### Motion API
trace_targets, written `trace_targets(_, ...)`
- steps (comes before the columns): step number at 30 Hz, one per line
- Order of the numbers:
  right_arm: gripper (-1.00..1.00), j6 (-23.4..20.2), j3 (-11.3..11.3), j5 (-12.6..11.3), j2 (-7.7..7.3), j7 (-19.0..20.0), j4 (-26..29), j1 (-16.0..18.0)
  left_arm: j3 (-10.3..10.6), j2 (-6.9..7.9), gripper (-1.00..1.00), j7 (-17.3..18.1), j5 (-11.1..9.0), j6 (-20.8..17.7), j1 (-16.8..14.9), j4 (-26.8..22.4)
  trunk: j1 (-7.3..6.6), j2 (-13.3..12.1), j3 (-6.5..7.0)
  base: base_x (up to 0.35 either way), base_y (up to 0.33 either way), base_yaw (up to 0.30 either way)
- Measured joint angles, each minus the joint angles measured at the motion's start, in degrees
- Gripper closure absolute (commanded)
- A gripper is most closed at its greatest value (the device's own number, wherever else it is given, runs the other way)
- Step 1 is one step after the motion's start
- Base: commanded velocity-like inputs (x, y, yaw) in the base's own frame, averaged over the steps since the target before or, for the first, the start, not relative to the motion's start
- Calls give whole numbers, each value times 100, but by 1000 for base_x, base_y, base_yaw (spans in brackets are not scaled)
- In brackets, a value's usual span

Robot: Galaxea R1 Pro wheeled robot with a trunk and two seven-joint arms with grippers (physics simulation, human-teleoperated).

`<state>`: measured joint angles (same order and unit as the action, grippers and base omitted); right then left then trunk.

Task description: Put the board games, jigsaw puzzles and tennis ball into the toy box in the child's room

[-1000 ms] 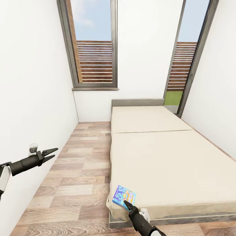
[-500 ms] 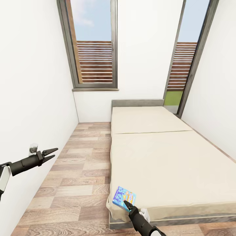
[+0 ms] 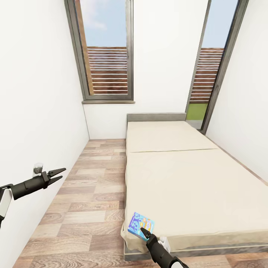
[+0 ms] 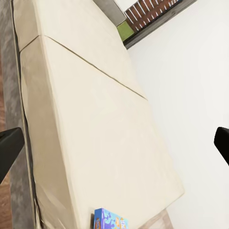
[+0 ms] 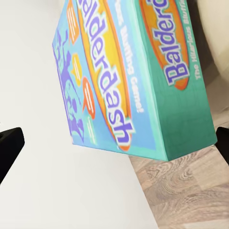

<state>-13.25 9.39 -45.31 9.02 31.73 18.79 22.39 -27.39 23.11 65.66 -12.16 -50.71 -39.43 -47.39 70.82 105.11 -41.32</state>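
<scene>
Looking along your right gripper [image 3: 143, 231], you see the board game [image 3: 141, 224] lying flat on the near corner of the bed [image 3: 193, 186], just ahead of the fingertips [image 5: 9, 145]. Its teal side faces them and the box sits between the two spread tips, with no contact visible; the fingers are parted wide and hold nothing. Your left gripper [image 3: 57, 174] hangs over the wooden floor [image 3: 89, 208] beside the wall, well apart from the box, its fingers spread and empty.
</scene>
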Motion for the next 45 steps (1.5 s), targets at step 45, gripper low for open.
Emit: trace_targets(45, -100, 0, 0, 0, 0, 8, 0, 0, 7, -9, -100, -15, 5, 1, 0, -1, 0, 0, 0, 0, -3, 0)
